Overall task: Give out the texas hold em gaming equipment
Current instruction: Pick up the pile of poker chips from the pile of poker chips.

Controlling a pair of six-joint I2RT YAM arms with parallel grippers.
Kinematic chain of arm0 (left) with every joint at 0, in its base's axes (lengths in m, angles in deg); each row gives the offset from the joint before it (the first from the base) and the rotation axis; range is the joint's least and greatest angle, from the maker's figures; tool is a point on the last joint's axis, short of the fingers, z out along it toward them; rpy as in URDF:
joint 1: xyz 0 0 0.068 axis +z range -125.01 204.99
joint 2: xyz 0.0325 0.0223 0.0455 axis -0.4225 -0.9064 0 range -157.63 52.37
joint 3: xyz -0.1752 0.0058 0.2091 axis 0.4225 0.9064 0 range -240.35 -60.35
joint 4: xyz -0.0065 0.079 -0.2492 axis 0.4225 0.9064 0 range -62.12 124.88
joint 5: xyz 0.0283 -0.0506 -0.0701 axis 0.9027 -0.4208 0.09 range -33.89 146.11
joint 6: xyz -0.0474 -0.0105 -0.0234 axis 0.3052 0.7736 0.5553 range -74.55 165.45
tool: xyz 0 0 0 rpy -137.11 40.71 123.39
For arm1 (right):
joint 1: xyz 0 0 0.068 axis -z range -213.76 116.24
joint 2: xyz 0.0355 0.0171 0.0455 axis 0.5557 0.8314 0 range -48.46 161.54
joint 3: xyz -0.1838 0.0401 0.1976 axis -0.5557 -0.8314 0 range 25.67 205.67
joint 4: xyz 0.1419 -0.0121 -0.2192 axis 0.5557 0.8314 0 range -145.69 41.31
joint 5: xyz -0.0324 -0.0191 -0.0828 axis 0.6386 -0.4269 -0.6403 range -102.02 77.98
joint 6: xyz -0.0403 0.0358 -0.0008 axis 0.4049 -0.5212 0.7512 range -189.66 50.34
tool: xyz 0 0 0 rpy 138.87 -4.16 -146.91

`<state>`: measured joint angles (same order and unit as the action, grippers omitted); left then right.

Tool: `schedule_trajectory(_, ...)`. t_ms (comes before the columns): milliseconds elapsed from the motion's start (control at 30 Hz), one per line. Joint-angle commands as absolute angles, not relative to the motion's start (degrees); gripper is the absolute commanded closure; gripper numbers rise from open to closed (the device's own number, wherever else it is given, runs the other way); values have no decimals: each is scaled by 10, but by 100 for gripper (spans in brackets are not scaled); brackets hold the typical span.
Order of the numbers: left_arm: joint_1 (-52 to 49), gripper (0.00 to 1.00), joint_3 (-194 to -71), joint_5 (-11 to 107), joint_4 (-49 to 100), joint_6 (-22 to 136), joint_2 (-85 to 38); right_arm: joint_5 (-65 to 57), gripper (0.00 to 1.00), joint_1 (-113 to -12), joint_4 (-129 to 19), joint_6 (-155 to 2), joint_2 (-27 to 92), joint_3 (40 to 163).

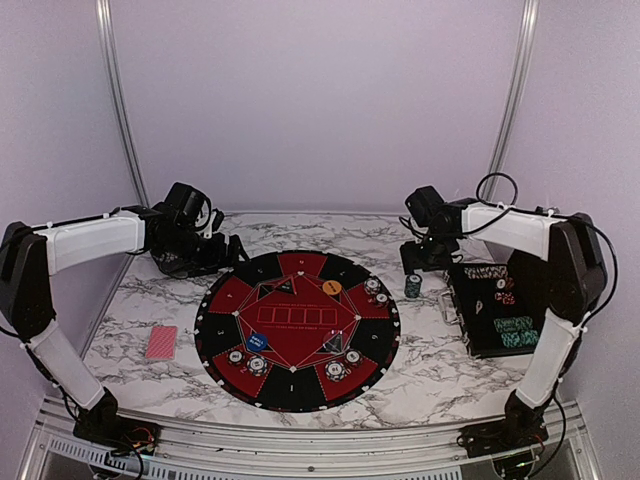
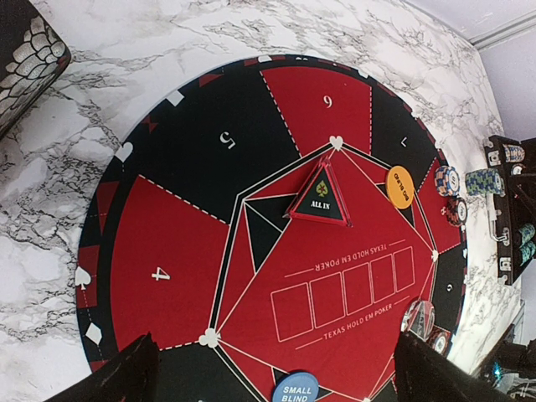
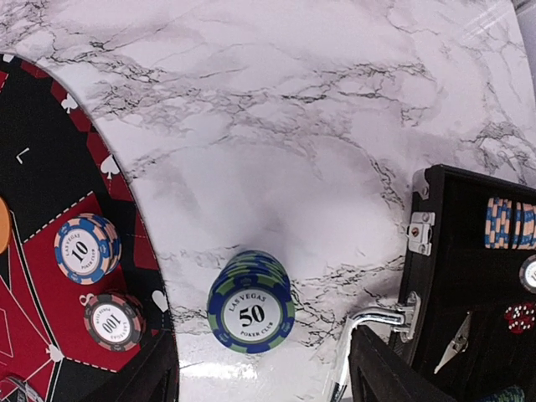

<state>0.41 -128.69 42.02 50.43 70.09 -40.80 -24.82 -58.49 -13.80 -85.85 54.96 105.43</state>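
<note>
Since the red-backed playing cards (image 1: 160, 342) lie flat on the table (image 1: 420, 365) at far left, they look thin and slippery and are best pinched at an edge, with bare marble all round. The left gripper (image 1: 220, 255) hangs wide open over the mat (image 1: 225, 330)'s far rim, empty. Just off the mat's right edge stands the chip stack marked 50 (image 3: 251, 314), rigid but loose, so it wants a low side pinch. The right gripper (image 3: 264, 373) straddles it, jaws apart and not touching. The case (image 3: 435, 180) crowds the right.

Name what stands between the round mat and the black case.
One stack of green-and-blue 50 chips, standing on the marble; the right wrist view shows it clearly.
</note>
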Motion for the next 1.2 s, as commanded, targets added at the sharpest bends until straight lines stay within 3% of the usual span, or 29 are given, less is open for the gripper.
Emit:
schedule_trajectory(0, 7, 1, -1286, 415, 501, 699, -396, -235, 32, -574, -156, -841, 574, 1086)
schedule_trajectory(1167, 7, 1, -1288, 414, 501, 699, -404, -216, 43, -563, -181, -840, 626, 1073)
